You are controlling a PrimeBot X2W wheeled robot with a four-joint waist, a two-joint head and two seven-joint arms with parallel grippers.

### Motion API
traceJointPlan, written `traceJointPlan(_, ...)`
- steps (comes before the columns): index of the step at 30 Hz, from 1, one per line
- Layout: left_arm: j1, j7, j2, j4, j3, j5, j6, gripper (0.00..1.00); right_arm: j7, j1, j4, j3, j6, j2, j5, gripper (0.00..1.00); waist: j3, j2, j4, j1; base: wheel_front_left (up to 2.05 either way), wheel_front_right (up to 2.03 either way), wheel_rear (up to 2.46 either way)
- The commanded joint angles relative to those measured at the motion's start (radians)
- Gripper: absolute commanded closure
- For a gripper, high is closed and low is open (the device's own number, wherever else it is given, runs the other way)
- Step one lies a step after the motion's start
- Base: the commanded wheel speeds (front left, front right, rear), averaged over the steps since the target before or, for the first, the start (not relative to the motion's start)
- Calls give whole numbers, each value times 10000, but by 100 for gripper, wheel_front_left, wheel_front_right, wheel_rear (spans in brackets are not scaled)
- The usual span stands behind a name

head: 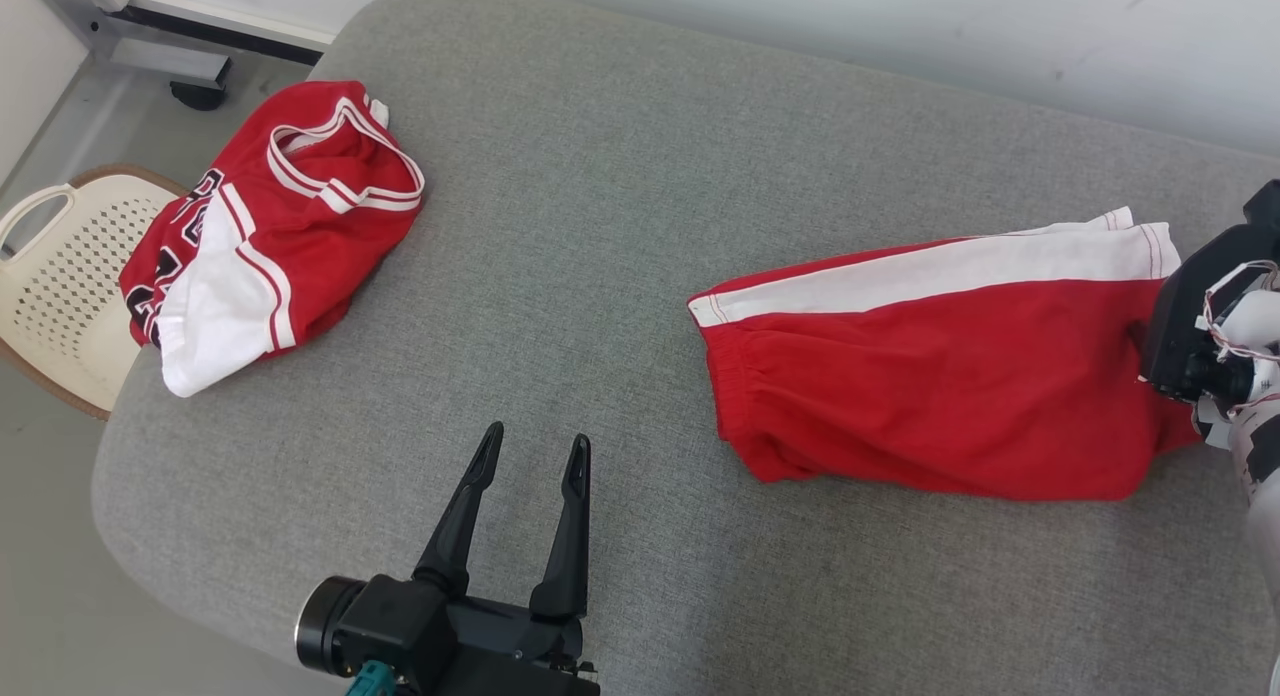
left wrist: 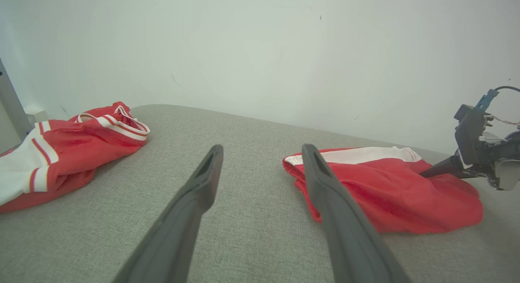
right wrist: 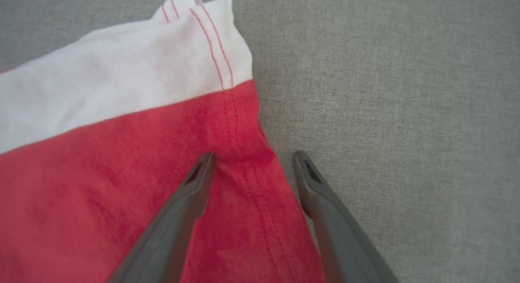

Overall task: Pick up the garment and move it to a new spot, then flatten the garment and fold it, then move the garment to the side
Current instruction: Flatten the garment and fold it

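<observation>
The garment, a pair of red shorts (head: 930,396) with a white side stripe, lies folded on the right half of the grey table (head: 600,226). My right gripper (right wrist: 254,155) stands open at its right-hand hem. One finger (right wrist: 191,193) presses on the red cloth (right wrist: 101,173), the other is over bare table, and the hem edge lies between them. The head view shows that gripper's body (head: 1160,361) at the shorts' right end. My left gripper (head: 536,438) is open and holds nothing, well above the table's front middle, left of the shorts (left wrist: 386,193).
A crumpled red and white jersey (head: 290,226) lies at the table's far left corner, partly over the edge. A cream plastic chair (head: 70,266) stands beside that corner. A white wall runs behind the table. Bare grey surface lies between the two garments.
</observation>
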Motion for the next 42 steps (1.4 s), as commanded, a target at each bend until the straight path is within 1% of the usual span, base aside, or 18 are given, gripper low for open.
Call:
traceJointPlan(1, 112, -30, -100, 66, 80, 99, -119, 0, 432, 408, 284, -132, 30, 214, -177, 0, 27, 1, 40, 2, 0, 0, 0)
traceJointPlan(2, 129, -30, -138, 87, 111, 130, -146, 0, 576, 438, 292, -206, 30, 220, -236, 0, 29, 1, 42, 2, 0, 0, 0)
traceJointPlan(3, 142, -30, -164, 106, 146, 150, -204, 0, 662, 454, 264, -293, 30, 219, -297, 47, 38, 1, 40, 2, 0, 0, 0)
traceJointPlan(5, 164, -30, -220, 178, 196, 167, -298, 0, 685, 492, 105, -429, 30, 228, -444, 88, 59, 1, 27, 2, 0, 0, 0)
traceJointPlan(6, 163, -30, -250, 198, 225, 184, -309, 0, 692, 519, 28, -491, 28, 242, -531, 100, 65, 1, 14, 2, 0, 0, 0)
traceJointPlan(16, 174, -30, -405, 486, 434, 294, -568, 0, 780, 922, -675, -1112, -4, 328, -1109, 100, -2, 1, -240, 2, 0, 0, 0)
traceJointPlan(23, 159, -30, -489, 741, 435, 355, -734, 0, 475, 1331, -1364, -1555, -4, 361, -1417, 100, -380, 1, -436, 2, 0, 0, 0)
traceJointPlan(26, 257, -30, -496, 823, 492, 349, -753, 0, 221, 1607, -1602, -1608, -3, 442, -1216, 100, -644, 1, -596, 2, 0, 0, 0)
traceJointPlan(30, 387, -31, -399, 909, 625, 313, -773, 0, -39, 2088, -1948, -1579, -1, 542, -935, 100, -993, 1, -980, 2, 0, 0, 0)
traceJointPlan(34, 513, -16, -293, 970, 802, 263, -660, 0, -121, 2649, -2362, -1474, -1, 507, -659, 100, -1318, 1, -1440, 2, 0, 0, 0)
traceJointPlan(37, 717, 317, -192, 1102, 832, 113, -636, 0, -106, 3045, -2729, -1493, 0, 458, -429, 100, -1558, 1, -1715, 2, 0, 0, 0)
traceJointPlan(42, 969, 630, 34, 1008, 918, -7, -530, 0, -39, 3714, -3594, -1634, 3, 562, -186, 100, -1899, 1, -2079, 2, 0, 0, 0)
